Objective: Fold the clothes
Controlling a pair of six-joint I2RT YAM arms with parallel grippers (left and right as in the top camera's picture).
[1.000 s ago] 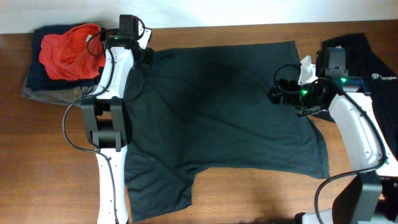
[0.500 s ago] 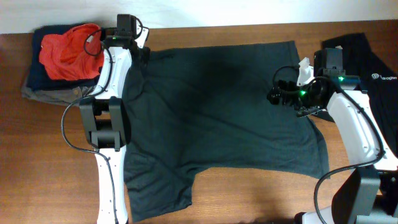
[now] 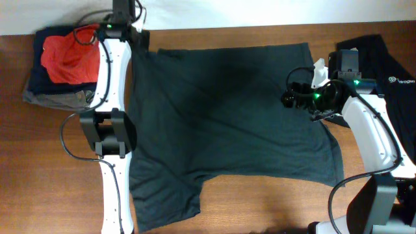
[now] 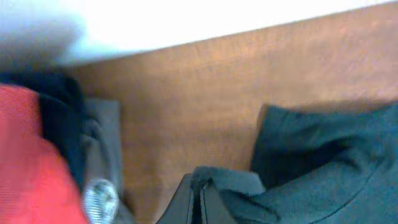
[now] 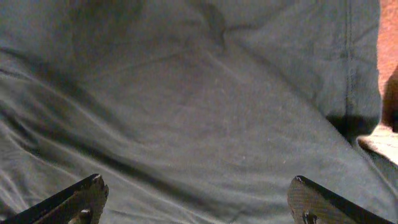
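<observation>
A big black shirt (image 3: 227, 110) lies spread out flat on the wooden table (image 3: 260, 201), in the middle between the two arms. One sleeve points down toward the bottom left. It is not folded at all yet, so I think the job is just starting.

The left gripper (image 4: 200, 202) is way up at the far left corner of the shirt, close to the back edge of the table. Its jaws look pressed tight together, with a bit of the shirt's edge pinched between them. I think it holds that corner so it can pull the cloth straight or lift it over for a fold. Just beside it sits a red top (image 3: 65, 55) on a pile (image 3: 39, 97) of dark blue and grey folded things. The arm should be careful not to catch those.

The right gripper (image 5: 196, 183) hangs over the right side of the shirt. Its jaws are spread wide apart and hold nothing. Only cloth with soft wrinkles is under them. I think it is open so it can go down and grab its own side.

A second black shirt (image 3: 387, 58) with a small white logo (image 3: 394, 80) lies at the right edge of the table. It looks like it is next.
</observation>
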